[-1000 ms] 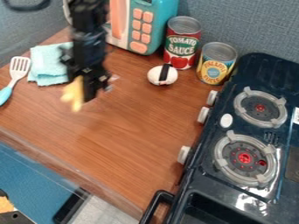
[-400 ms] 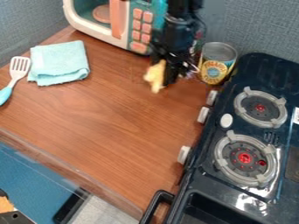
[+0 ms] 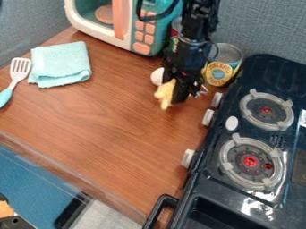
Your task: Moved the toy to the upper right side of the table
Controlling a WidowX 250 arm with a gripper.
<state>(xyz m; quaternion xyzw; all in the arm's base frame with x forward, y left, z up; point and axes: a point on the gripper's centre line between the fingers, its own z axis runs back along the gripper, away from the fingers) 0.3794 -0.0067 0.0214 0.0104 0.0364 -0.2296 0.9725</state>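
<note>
Just above the frame's centre, slightly to its right, the yellow toy (image 3: 163, 94) has its long axis nearly up and down the picture, leaning a little, its narrow lower end pointing toward the bottom edge. The black gripper (image 3: 174, 94) is clamped on it; the exact gap between the fingers is hidden. A white ball (image 3: 157, 76) shows near the toy's upper end.

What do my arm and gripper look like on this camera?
The arm is black, with bulky, jointed segments. A thick black cable loops out from its upper part, and a thinner dark one curves beside it lower down. The gripper is black too, with small silvery glints at one side.
</note>
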